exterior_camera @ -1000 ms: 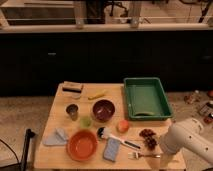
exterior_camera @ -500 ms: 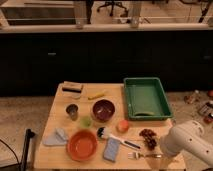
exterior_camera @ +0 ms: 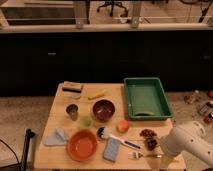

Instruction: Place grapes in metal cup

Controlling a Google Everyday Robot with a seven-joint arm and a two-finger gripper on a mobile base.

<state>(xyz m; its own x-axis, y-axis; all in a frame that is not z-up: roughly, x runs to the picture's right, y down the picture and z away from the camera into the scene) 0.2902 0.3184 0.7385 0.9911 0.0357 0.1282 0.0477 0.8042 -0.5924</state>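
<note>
The grapes (exterior_camera: 148, 138) lie as a dark reddish-purple bunch on the wooden table (exterior_camera: 55, 150) near its front right edge. The metal cup (exterior_camera: 72, 111) stands upright at the left of the table, far from the grapes. The white arm (exterior_camera: 190, 142) comes in from the lower right, and the gripper (exterior_camera: 161, 146) sits just right of the grapes, close to them.
A green tray (exterior_camera: 146, 97) sits at the back right. A maroon bowl (exterior_camera: 103, 109), small green cup (exterior_camera: 86, 121), orange bowl (exterior_camera: 82, 145), orange-red fruit (exterior_camera: 122, 125), brush (exterior_camera: 112, 136), blue sponge (exterior_camera: 112, 149), fork (exterior_camera: 142, 156), cloth (exterior_camera: 55, 137), banana (exterior_camera: 97, 94) and dark block (exterior_camera: 73, 88) crowd the table.
</note>
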